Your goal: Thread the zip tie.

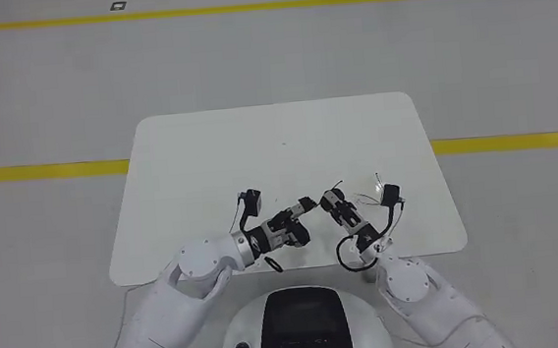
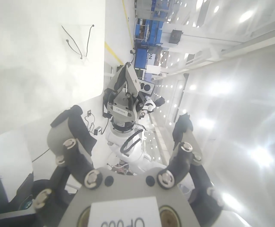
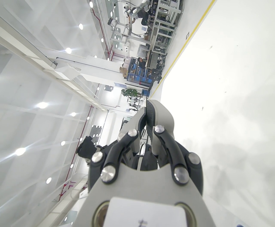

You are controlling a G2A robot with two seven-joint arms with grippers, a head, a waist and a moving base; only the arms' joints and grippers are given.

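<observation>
Our left gripper (image 2: 127,116) stood wide, right gripper (image 3: 148,108) pinched shut on a zip tie; we judged 1 zip tie (image 2: 73,40) needed a low pickup.

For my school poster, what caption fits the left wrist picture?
Open left gripper faces the shut right gripper, zip ties lying on the white table.

Below me stands a white table (image 1: 355,138) with rounded corners, on a pale grey floor (image 1: 251,68). One yellow line (image 1: 246,7) crosses the floor well beyond the table; a second line (image 1: 42,172) runs out from both its sides. Two small dark floor plates (image 1: 119,6) lie just past the far line. Across the hall I see blue shelving (image 3: 137,75), a green plant (image 3: 129,92) and ceiling lights (image 3: 42,105).
</observation>
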